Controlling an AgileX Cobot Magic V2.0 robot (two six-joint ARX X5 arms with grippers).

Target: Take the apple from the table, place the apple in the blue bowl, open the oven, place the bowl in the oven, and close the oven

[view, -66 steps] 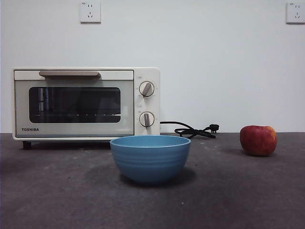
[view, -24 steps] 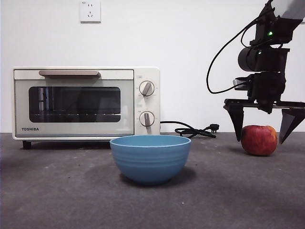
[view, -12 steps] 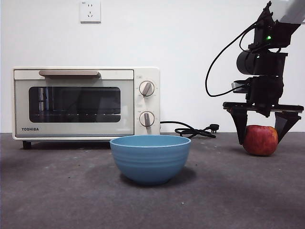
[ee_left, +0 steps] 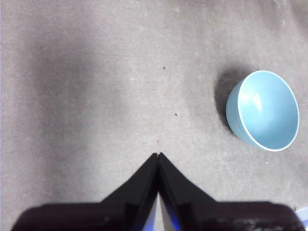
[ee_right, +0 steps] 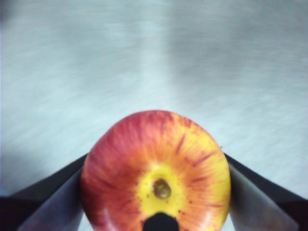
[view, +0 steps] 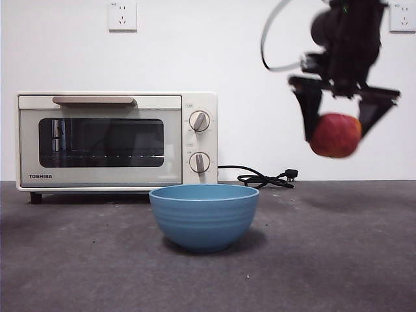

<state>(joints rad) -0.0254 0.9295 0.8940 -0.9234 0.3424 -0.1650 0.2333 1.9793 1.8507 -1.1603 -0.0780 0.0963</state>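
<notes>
The red and yellow apple hangs in the air at the right of the front view, well above the table, with my right gripper shut on it. The right wrist view shows the apple clamped between both jaws of that gripper. The blue bowl stands empty on the table in the middle, to the left of and below the apple. Behind the bowl at the left is the cream oven, its door shut. My left gripper is shut and empty above bare table, with the bowl off to one side.
The oven's black cord and plug lie on the table behind the bowl, right of the oven. Two wall sockets sit high on the white wall.
My right gripper came down around the apple, shut on it, and has now lifted it off the table, up and slightly left. Bowl and oven have not moved.
</notes>
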